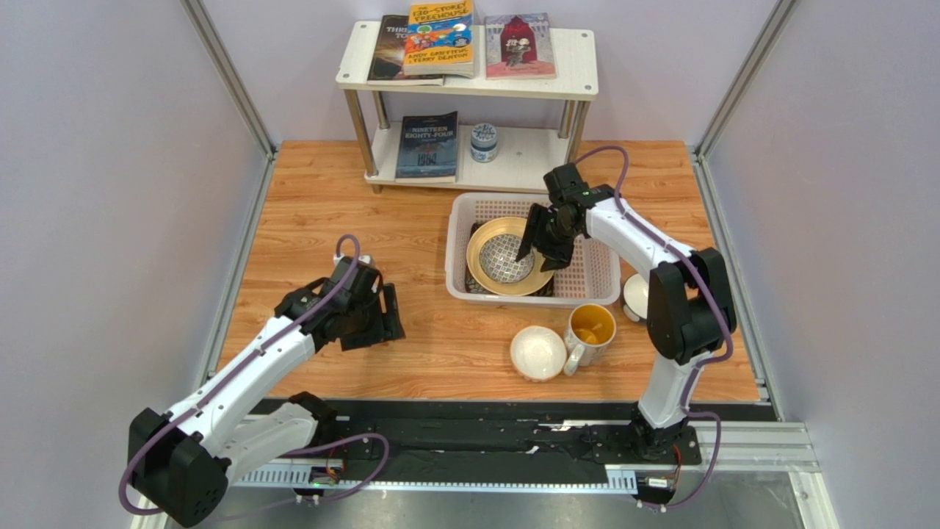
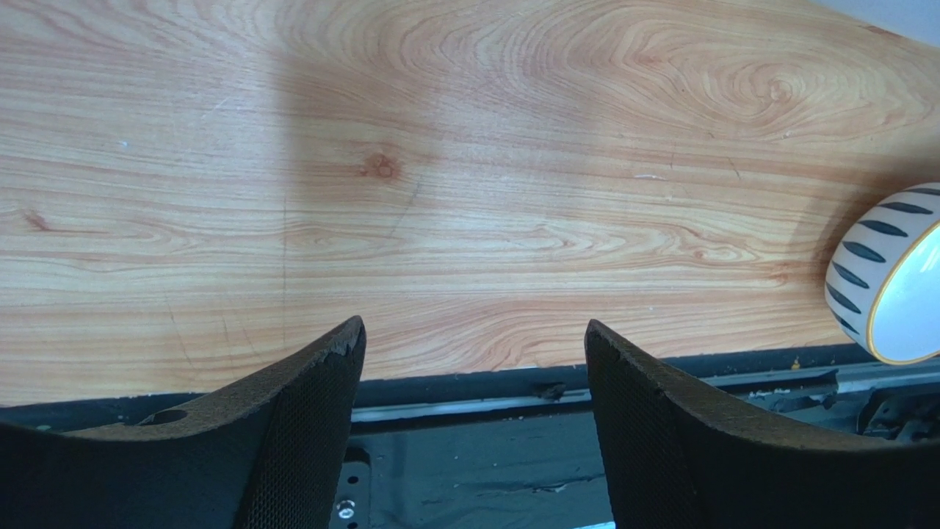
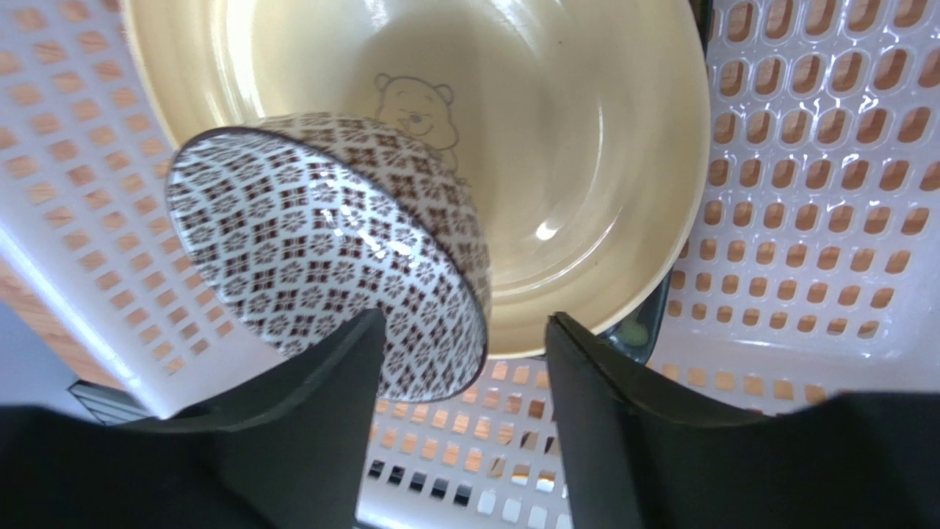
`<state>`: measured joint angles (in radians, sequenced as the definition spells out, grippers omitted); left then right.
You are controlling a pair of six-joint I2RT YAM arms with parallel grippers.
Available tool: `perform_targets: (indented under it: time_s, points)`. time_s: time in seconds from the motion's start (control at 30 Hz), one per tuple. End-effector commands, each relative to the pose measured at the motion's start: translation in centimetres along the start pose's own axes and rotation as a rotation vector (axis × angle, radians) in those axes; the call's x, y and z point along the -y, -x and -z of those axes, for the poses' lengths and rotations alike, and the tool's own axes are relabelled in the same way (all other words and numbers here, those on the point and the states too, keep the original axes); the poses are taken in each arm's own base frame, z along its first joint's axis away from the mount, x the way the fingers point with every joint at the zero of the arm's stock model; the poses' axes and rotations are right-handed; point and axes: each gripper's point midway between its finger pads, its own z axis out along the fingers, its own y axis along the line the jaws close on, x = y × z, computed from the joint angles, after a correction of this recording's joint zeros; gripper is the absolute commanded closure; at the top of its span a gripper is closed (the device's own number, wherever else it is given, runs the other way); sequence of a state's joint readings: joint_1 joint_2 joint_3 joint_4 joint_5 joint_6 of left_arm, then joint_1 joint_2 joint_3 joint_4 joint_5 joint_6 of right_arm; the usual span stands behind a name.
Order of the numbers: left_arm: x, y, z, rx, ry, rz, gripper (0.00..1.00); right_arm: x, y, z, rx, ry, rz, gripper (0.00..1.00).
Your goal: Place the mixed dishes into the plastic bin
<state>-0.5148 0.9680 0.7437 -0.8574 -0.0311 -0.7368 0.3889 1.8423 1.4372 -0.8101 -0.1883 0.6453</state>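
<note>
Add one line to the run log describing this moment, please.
right end effector: open above patterned bowl | patterned bowl: on yellow plate in bin | left end effector: open, over table | mug, white bowl: outside bin

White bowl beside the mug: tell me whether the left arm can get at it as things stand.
Probably yes. The left gripper hangs open over bare table, nothing stands between it and the white bowl, and the mug sits on the bowl's far side.
</note>
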Motion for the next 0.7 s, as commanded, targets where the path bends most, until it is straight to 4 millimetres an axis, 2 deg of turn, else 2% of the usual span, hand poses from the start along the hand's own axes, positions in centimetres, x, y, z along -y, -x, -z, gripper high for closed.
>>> perform_targets:
  time_s: [0.0,0.17,0.2,0.23,0.3,0.33,0.37,0.4,0.43,0.47,0.57,0.63,0.67]
  points:
    - [1.5,0.1,-0.4,-0.015,-0.078,-0.015,0.23,-3.0,2.5,5.7,0.15,0.106,0.047,0.36]
    - [4.3,-0.4,-0.7,-0.031,-0.188,-0.061,0.22,-3.4,2.0,11.4,0.243,0.148,0.054,0.36]
    - [4.8,-0.8,-1.0,-0.047,-0.196,-0.072,0.22,-3.2,1.6,12.1,0.248,0.152,0.051,0.36]
    - [6.2,-1.7,-1.0,-0.064,-0.226,-0.091,0.22,-3.0,0.8,13.7,0.27,0.173,0.039,0.36]
    - [7.8,-3.1,-1.6,-0.126,-0.26,-0.078,0.22,-2.5,-0.5,14.7,0.277,0.19,0.027,0.36]
    - [8.6,-3.7,-1.9,-0.149,-0.282,-0.057,0.22,-1.5,-2.0,14.2,0.253,0.185,0.014,0.36]
    - [10.4,-4.6,-2.3,-0.183,-0.328,-0.026,0.22,-1.3,-3.2,15.7,0.27,0.215,0.014,0.36]
    - [11.3,-5.0,-2.4,-0.189,-0.342,-0.015,0.22,-0.8,-4.3,16.1,0.27,0.221,0.011,0.36]
    - [13.4,-5.4,-1.9,-0.187,-0.385,-0.021,0.22,0.6,-5.9,15.0,0.236,0.196,-0.011,0.36]
    - [13.8,-5.6,-2.7,-0.188,-0.356,-0.02,0.22,1.0,-7.1,16.4,0.257,0.222,-0.01,0.36]
    - [15.7,-6.0,-3.9,-0.182,-0.316,-0.036,0.21,3.2,-10.1,17.0,0.247,0.212,-0.033,0.36]
    - [16.9,-6.3,-4.6,-0.194,-0.34,-0.034,0.21,3.7,-11.4,17.7,0.239,0.226,-0.041,0.36]
    - [18.2,-6.0,-5.0,-0.194,-0.373,-0.025,0.21,3.9,-11.9,18.1,0.238,0.231,-0.045,0.36]
